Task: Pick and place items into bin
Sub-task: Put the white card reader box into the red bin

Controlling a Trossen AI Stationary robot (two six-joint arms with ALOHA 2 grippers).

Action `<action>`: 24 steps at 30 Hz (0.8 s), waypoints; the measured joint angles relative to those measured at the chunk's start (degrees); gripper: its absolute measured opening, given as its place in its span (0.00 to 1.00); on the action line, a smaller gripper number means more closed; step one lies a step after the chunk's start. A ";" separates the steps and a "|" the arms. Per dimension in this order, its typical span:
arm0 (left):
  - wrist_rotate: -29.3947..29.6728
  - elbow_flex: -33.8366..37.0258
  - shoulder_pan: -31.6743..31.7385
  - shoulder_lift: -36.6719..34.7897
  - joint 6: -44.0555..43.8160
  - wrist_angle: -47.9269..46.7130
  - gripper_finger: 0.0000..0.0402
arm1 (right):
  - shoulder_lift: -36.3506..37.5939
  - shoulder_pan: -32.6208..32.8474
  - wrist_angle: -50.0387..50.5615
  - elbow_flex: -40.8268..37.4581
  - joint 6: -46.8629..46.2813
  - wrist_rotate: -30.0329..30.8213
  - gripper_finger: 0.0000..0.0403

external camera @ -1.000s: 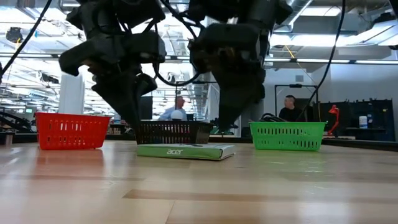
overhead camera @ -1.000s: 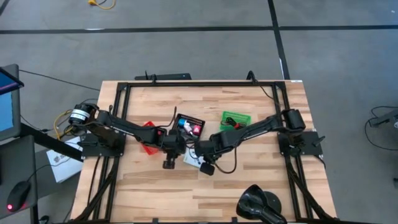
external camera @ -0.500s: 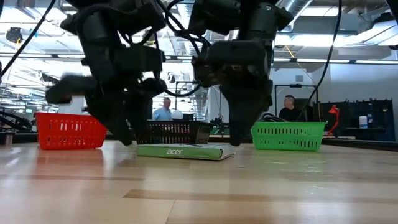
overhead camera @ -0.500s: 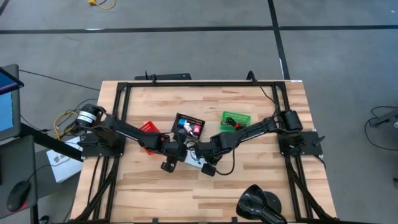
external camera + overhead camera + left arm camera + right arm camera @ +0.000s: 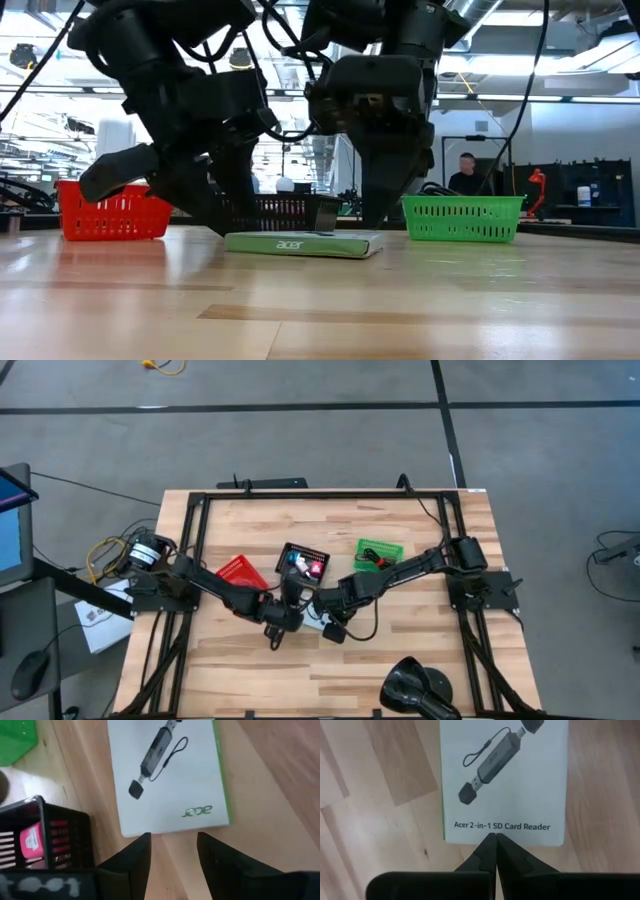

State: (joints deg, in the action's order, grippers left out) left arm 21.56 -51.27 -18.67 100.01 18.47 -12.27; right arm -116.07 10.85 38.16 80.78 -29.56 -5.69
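Robotics lab: framed workbench (image 5: 420, 660), concrete floor (image 5: 300, 440), seated staff (image 5: 465, 172)

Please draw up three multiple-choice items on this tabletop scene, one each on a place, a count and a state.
1. Where does the Acer SD card reader box lie?
A. Inside the green basket
B. Flat on the wooden table, in front of the black basket
C. On the floor

2. How many baskets stand on the table?
A. One
B. Two
C. Three

3. How do the two end effectors stand?
A. Left open, right shut
B. Both open
C. Left shut, right open

Answers:
1. B: the low view shows the box flat on the table just before the black basket.
2. C: the red basket, black basket and green basket show from above.
3. A: the left end effector has a gap between its fingers, while the right end effector has its fingers pressed together, both at the box's edge.
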 joint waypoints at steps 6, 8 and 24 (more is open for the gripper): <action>-0.22 0.02 -0.98 0.02 0.11 0.34 0.38 | -0.68 0.00 0.49 0.02 -0.13 -0.33 0.00; -0.22 0.02 -1.05 0.02 0.05 0.42 0.38 | -0.66 0.00 0.36 0.02 -0.91 -0.37 0.00; -2.44 0.02 -1.03 0.02 0.44 3.31 0.38 | -1.11 0.39 -0.16 -1.62 -2.58 -0.72 0.00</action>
State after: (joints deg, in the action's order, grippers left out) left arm 19.12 -51.24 -19.70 100.03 18.90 -8.96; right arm -117.19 11.25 38.00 79.15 -32.14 -6.42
